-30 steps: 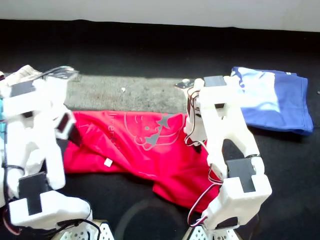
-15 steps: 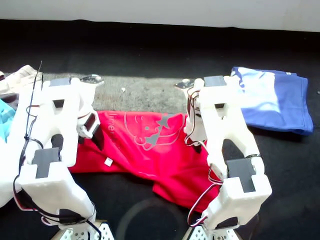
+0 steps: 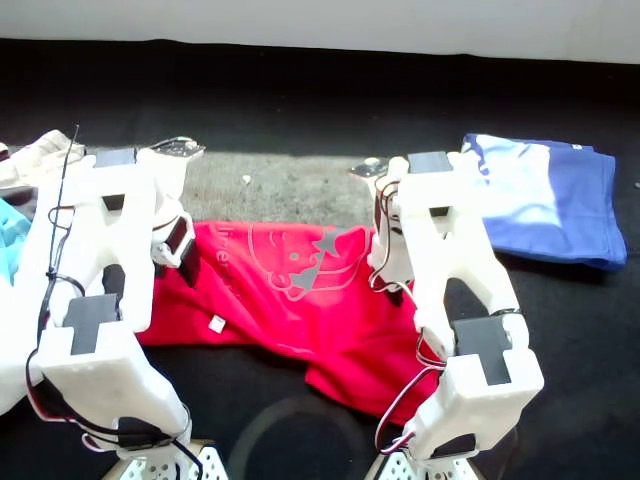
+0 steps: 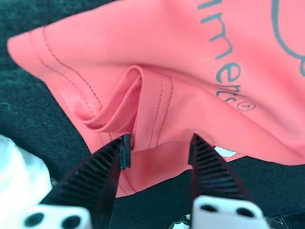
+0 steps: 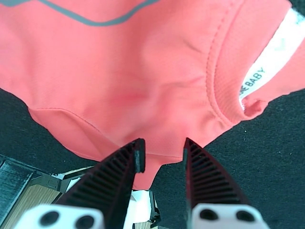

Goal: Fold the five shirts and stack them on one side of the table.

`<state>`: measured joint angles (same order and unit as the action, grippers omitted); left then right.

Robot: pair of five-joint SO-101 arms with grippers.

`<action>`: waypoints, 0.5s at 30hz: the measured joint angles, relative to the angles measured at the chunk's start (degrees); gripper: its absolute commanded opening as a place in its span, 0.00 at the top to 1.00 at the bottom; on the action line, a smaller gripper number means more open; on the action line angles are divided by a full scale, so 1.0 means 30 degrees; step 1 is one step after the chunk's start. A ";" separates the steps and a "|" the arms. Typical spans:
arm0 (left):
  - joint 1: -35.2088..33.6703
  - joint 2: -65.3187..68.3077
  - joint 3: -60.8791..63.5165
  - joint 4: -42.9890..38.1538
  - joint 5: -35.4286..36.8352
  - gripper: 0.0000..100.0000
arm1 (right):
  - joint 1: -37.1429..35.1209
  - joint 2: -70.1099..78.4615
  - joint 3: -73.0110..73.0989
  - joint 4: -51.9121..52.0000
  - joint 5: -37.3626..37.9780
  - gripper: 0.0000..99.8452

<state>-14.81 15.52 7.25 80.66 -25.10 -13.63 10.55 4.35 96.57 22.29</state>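
A red shirt [image 3: 290, 300] with a grey print lies spread and rumpled across the middle of the black table. My left gripper [image 3: 185, 262] is at its left edge. In the left wrist view it [image 4: 160, 149] stands open just above a folded sleeve hem [image 4: 128, 102] of the red shirt [image 4: 190, 57]. My right gripper [image 3: 390, 285] is at the shirt's right side. In the right wrist view it [image 5: 163, 153] is open over the red shirt's [image 5: 124, 71] edge beside the collar [image 5: 224, 95], nothing clamped.
A folded blue shirt [image 3: 545, 200] lies at the back right. A sunlit patch of bare table lies behind the red shirt. White [image 3: 40, 150] and cyan [image 3: 10, 240] garments are heaped at the left edge. Bare black table runs along the back.
The left arm moved a little down and to the right at the red shirt's left edge. The right arm and the shirt stayed put.
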 measured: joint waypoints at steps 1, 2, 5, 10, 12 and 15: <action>0.0000 0.0000 0.0000 0.0000 0.0000 0.99 | 0.0000 0.0000 0.0000 0.0000 0.0000 0.86; 0.0000 0.0000 0.0000 0.0000 0.0000 0.98 | 0.0000 0.0000 0.0000 0.0000 0.0000 0.86; 0.0000 0.0000 0.0059 0.0000 0.0000 0.93 | 0.0000 0.0000 0.0000 0.0000 0.0000 0.86; 0.0000 0.0000 0.0117 0.0000 0.0000 0.85 | 0.0000 0.0000 0.0000 0.0000 0.0000 0.86; 0.0000 0.0000 0.0147 0.0000 0.0000 0.85 | 0.0000 0.0000 0.0000 0.0000 0.0000 0.86; 0.0000 0.0000 0.0176 0.0000 0.0000 0.85 | 0.0000 0.0000 0.0000 0.0000 0.0000 0.86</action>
<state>-14.81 15.52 7.78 80.66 -25.10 -13.63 10.55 4.35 96.57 22.29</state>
